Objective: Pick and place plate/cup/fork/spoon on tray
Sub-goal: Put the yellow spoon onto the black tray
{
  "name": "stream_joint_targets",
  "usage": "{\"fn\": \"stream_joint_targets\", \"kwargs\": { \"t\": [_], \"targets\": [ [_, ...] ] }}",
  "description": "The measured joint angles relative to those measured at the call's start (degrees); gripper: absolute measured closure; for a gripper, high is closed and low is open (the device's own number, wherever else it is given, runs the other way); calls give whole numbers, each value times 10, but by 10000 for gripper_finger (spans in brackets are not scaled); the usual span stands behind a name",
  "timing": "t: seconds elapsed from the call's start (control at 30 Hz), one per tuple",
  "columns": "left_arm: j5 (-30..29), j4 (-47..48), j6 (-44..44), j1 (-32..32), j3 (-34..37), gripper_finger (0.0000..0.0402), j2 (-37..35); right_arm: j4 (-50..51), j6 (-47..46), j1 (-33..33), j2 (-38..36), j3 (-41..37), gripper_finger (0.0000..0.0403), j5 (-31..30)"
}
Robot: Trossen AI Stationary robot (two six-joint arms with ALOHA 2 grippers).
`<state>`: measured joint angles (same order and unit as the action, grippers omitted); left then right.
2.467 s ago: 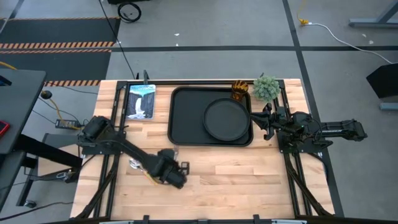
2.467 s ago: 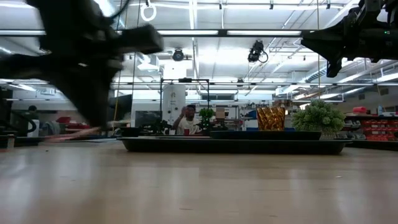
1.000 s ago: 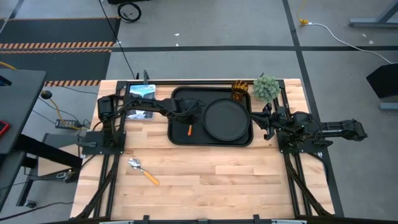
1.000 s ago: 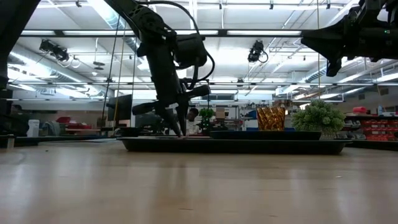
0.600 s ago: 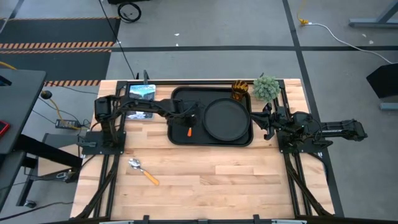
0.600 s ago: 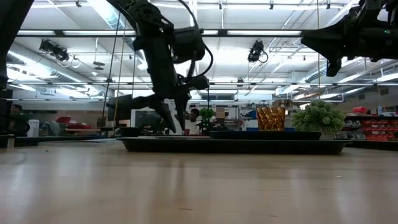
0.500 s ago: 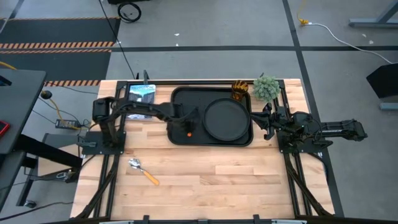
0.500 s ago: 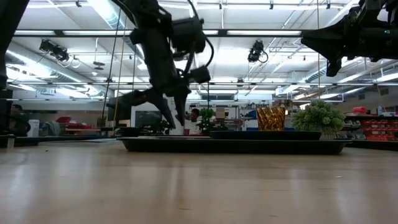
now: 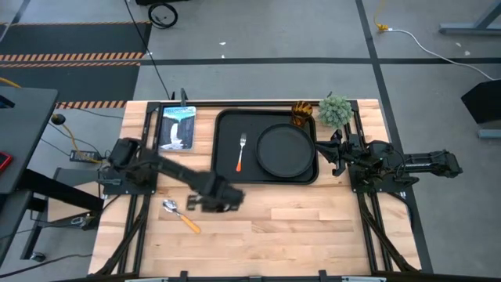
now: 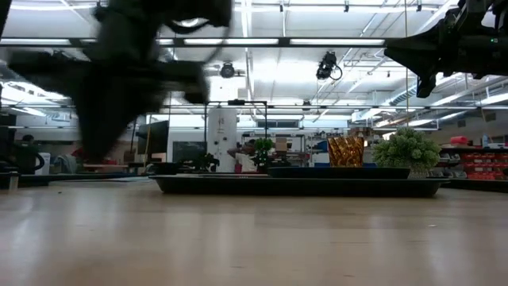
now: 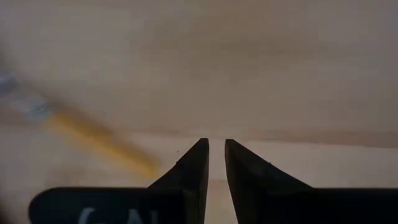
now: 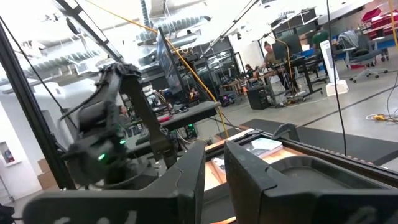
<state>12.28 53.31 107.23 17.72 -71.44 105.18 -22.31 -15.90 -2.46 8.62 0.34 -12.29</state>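
Note:
The black tray lies at the table's far middle. The round black plate lies on its right half. The fork lies flat on its left half, tines toward the far edge. The amber cup stands in the tray's far right corner. The spoon lies on the bare wood near the left, and its orange handle shows blurred in the left wrist view. My left gripper hangs over the wood just right of the spoon, fingers shut and empty. My right gripper waits shut beside the tray's right rim.
A green fuzzy plant ball stands right of the cup. A picture card lies at the far left. Bare wood stretches along the near half of the table.
My left gripper has opened and left the fork lying flat on the tray's left half. It has then risen and swung fast toward the table's near edge, and now hangs over the wood beside the spoon. The right arm has kept still.

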Motion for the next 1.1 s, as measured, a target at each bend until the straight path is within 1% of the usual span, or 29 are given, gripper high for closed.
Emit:
{"fn": "stream_joint_targets", "kwargs": {
  "t": [0.1,0.23,0.37,0.47,0.57,0.7,0.77,0.87,1.1],
  "targets": [
    [1,57,70,43,0,341,0,0,0,0,0,0,334,0],
    [-3,91,143,92,0,344,-8,0,0,0,0,0,334,0],
    [-43,103,217,138,5,354,-23,0,0,0,0,0,334,0],
    [-43,119,225,157,6,365,-25,0,0,0,0,0,334,0],
    [-50,132,224,156,6,378,-25,-2,0,0,0,0,334,0],
    [-52,188,223,156,6,394,-25,-2,0,0,0,0,334,0],
    [-55,206,223,156,6,397,-25,-2,0,0,0,0,334,0],
    [-76,213,220,161,6,397,-25,-2,0,0,0,0,334,0],
    [-89,224,219,170,6,397,-26,-2,0,0,0,0,334,0]
  ]
}}
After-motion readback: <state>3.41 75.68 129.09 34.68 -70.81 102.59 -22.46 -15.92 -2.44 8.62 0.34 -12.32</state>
